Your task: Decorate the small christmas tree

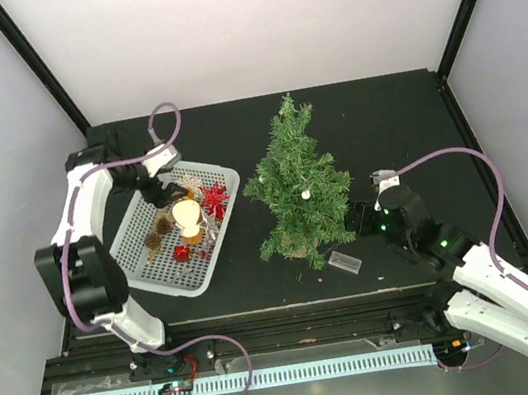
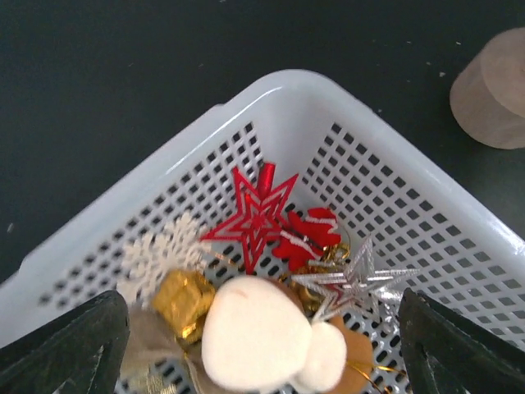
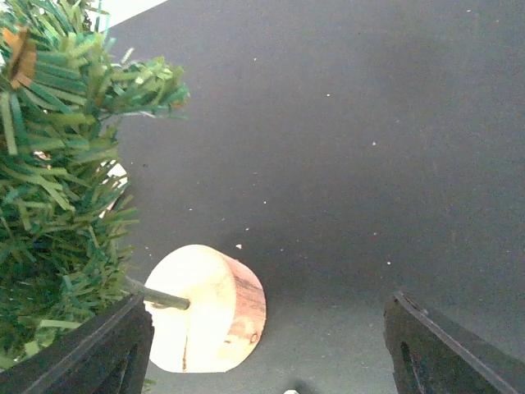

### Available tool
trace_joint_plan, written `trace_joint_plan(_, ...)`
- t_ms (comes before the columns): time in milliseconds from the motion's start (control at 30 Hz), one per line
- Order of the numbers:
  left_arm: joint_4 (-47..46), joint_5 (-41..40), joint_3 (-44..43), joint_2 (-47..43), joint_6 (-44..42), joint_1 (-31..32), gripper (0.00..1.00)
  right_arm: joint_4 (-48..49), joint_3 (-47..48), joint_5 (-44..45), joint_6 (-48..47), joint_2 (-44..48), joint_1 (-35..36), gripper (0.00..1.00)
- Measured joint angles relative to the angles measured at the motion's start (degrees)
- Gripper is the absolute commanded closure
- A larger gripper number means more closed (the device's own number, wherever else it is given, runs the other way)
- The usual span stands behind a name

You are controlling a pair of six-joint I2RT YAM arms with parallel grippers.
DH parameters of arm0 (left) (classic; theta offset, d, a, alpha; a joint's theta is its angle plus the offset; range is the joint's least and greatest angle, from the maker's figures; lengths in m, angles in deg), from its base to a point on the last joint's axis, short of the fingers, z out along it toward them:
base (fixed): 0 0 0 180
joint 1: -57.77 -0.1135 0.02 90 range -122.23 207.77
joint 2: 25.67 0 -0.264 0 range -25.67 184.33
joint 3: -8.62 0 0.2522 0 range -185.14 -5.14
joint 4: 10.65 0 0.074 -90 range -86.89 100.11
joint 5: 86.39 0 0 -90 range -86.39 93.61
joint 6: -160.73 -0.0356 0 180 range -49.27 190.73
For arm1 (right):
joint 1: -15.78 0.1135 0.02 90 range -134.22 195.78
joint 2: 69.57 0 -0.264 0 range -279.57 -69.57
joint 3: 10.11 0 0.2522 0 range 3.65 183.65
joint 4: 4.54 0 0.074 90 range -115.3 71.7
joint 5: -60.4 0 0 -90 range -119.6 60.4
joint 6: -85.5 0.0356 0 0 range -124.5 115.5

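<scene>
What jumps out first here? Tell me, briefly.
The green tree stands mid-table. Left of it, a white basket holds bright ornaments, a red star among them, with the left pincer open above. The right pincer sits open by the tree's wooden base.

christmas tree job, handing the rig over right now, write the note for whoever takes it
Left tool: open, empty, over the white basket.
Right tool: open, empty, low beside the wooden base of the small christmas tree.
Tree: upright mid-table, right of the basket.
Done: almost nothing. Two small white specks show on the tree; I cannot tell what they are.
Left: red star, silver star, snowflake and the other ornaments lie in the basket, none gripped.
</scene>
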Motion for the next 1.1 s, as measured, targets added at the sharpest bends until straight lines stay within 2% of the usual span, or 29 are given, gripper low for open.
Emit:
trace_joint_plan(200,11.7,0.0,-11.4,11.7,-11.5,4.7,0.15,0.5,2.2,-3.0,-0.8,-2.1,-0.7,0.22)
trace_joint_plan(400,19.3,-1.9,-14.1,17.7,-19.0,8.2,0.17,0.8,3.7,-4.5,-1.3,-4.3,-1.2,0.22)
trace_joint_plan(700,21.9,-3.4,-14.1,20.4,-21.4,9.9,0.17,0.5,3.7,-4.9,-2.0,-3.3,-3.5,0.22)
trace_joint_plan(900,21.3,-4.0,-14.1,23.2,-21.3,9.9,0.18,-1.5,4.1,-4.1,-2.7,0.4,-5.3,0.22)
trace_joint_plan(1100,21.3,-4.3,-14.1,25.0,-21.4,10.1,0.26,-2.7,4.9,-2.2,-3.6,3.9,-6.3,0.22)
